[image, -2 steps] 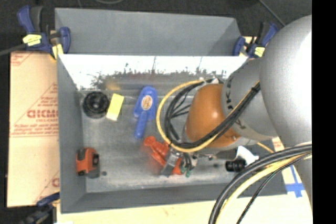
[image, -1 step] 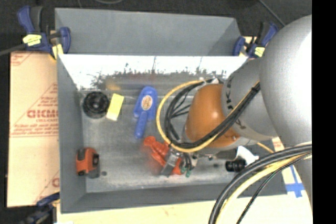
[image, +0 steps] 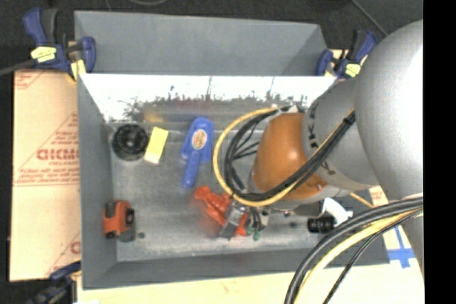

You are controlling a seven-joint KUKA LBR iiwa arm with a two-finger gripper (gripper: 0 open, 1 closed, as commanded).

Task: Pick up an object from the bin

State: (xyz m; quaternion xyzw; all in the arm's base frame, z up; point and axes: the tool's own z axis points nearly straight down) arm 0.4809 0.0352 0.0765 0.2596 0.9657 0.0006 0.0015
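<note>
Grasping seems the step: end effector [image: 240, 222] low at the orange-red plastic piece [image: 211, 201] near the bin's [image: 94, 174] front; clenched or released, I cannot tell. Next, a clean lift.

Light falls from overhead, even and fairly bright. The grey bin [image: 199, 46] catches it hardest along its far inner wall, a pale washed-out band (almost white), while the floor below lies dimmer. The arm's silver shell [image: 395, 103] gleams softly and shades the near right corner.
</note>
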